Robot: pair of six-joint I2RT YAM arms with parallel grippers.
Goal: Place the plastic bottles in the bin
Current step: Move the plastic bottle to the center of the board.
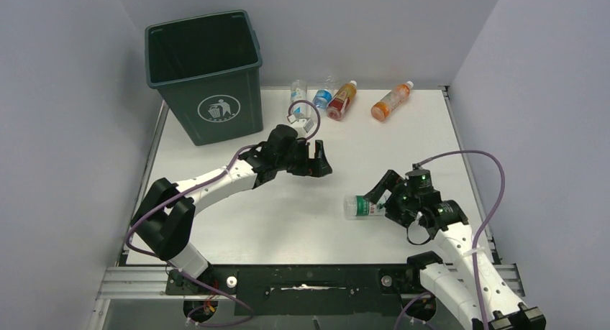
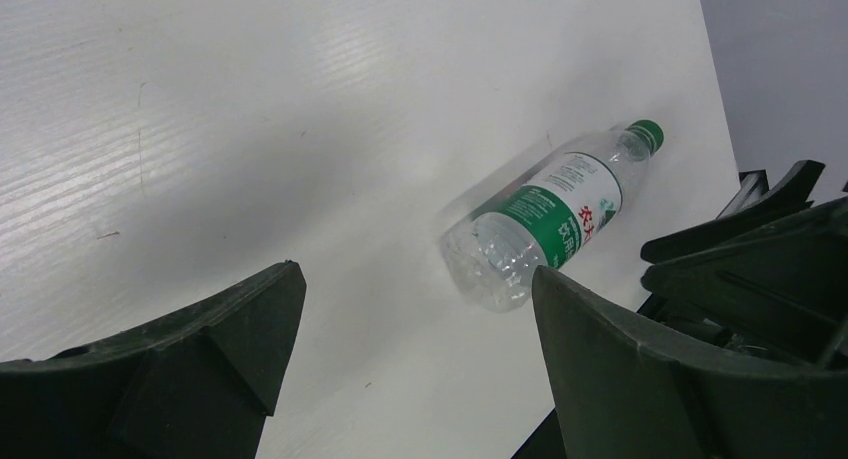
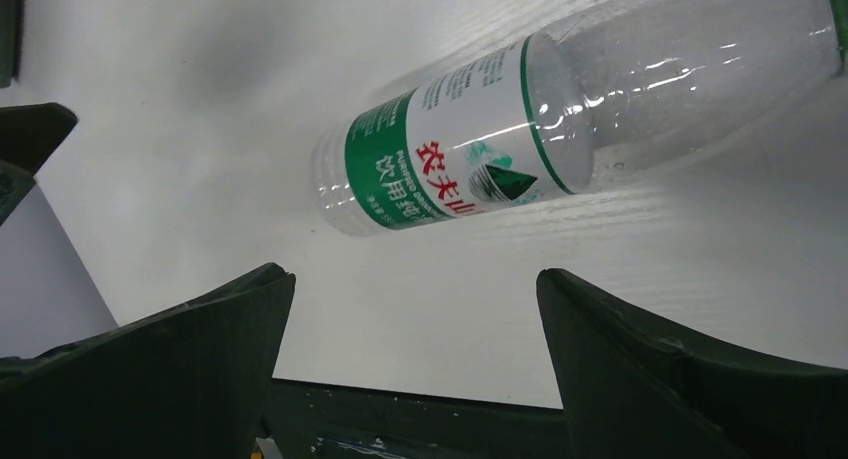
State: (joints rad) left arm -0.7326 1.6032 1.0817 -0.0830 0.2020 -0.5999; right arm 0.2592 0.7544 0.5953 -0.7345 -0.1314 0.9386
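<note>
A clear bottle with a green label lies on its side on the white table, right of centre. My right gripper is open and empty right beside it. In the right wrist view the bottle lies just beyond the open gripper, not between the fingers. My left gripper is open and empty at mid-table. Its wrist view shows the same bottle ahead of the open gripper. The dark green bin stands at the back left.
Several more bottles lie along the back edge: a clear one, a blue-labelled one, a red-orange one and an orange one. Grey walls close in the table on three sides. The right gripper's fingers show in the left wrist view.
</note>
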